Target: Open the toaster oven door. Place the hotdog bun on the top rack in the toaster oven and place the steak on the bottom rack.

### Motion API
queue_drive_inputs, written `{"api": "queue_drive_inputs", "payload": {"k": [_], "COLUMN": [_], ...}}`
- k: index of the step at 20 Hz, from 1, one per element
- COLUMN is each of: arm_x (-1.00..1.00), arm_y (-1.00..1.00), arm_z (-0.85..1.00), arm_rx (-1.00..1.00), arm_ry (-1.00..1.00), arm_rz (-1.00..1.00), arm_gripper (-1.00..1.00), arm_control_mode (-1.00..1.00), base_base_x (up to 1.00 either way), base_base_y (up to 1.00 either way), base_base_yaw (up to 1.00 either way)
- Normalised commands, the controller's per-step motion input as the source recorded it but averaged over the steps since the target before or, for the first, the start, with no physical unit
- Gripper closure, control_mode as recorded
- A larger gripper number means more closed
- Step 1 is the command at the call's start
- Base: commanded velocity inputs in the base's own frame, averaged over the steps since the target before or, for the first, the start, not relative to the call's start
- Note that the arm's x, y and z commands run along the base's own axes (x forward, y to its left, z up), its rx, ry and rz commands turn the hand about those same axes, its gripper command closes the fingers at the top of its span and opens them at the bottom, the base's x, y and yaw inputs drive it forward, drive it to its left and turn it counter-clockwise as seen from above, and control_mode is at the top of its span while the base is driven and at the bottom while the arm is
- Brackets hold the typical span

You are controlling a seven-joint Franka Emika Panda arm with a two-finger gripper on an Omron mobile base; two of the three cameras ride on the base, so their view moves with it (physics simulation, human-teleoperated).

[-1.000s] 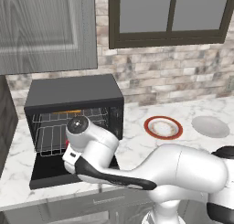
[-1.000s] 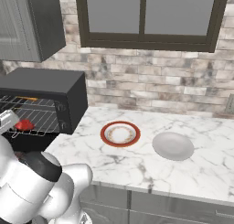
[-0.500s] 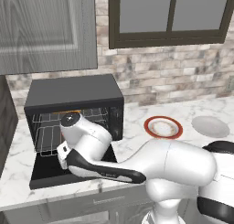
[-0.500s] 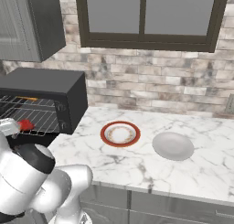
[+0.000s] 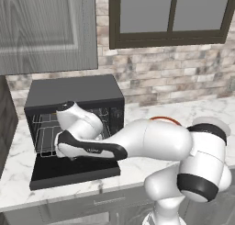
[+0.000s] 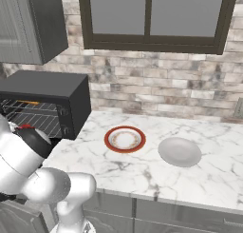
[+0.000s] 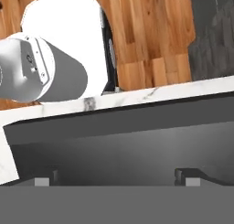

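Observation:
The black toaster oven (image 5: 75, 92) (image 6: 45, 90) stands at the counter's left with its door (image 5: 73, 171) folded down flat. Its silver racks (image 6: 33, 114) show inside. A thin orange streak, the hotdog bun (image 6: 28, 102), lies at the top rack's level. A red sliver of the steak (image 6: 26, 127) peeks out lower down, above my arm's dark joint; which rack bears it I cannot tell. My arm crosses the oven mouth. In the hand view my gripper (image 7: 117, 181) looks down on the dark door (image 7: 137, 150), open, with nothing between its fingertips (image 7: 42, 181).
A red-rimmed plate (image 6: 125, 139) and a grey bowl (image 6: 179, 151) sit on the marble counter (image 6: 142, 175) to the right of the oven. A grey wall cabinet (image 5: 46, 26) hangs above the oven. Beyond the counter's front edge lies wooden floor (image 7: 151, 35).
My wrist has shifted left and a little upward in front of the oven mouth, and now covers more of the steak in the right base view. The jaws stay open.

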Motion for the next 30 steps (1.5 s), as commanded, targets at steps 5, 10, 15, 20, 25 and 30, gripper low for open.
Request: {"api": "queue_drive_inputs", "payload": {"k": [5, 10, 15, 20, 25, 30], "arm_x": [0.19, 0.64, 0.62, -0.16, -0.88, 0.0], "arm_y": [0.0, 0.0, 0.0, 0.0, 0.0, 0.04], "arm_z": [-0.28, 0.0, -0.05, -0.12, 0.0, -0.09], "arm_rx": [0.06, 0.05, 0.01, 0.05, 0.11, 0.06], "arm_ry": [-0.04, -0.1, -0.14, -0.19, -0.13, 0.0], "arm_rz": [-0.23, -0.11, -0.01, 0.09, 0.1, 0.0], "arm_gripper": [-1.0, -1.0, -1.0, -1.0, -1.0, -1.0], "arm_control_mode": [-1.0, -1.0, -1.0, -1.0, -1.0, -1.0], "base_base_x": [0.0, 0.0, 0.0, 0.0, 0.0, 0.0], "base_base_y": [0.0, 0.0, 0.0, 0.0, 0.0, 0.0], "base_base_yaw": [0.0, 0.0, 0.0, 0.0, 0.0, 0.0]}}
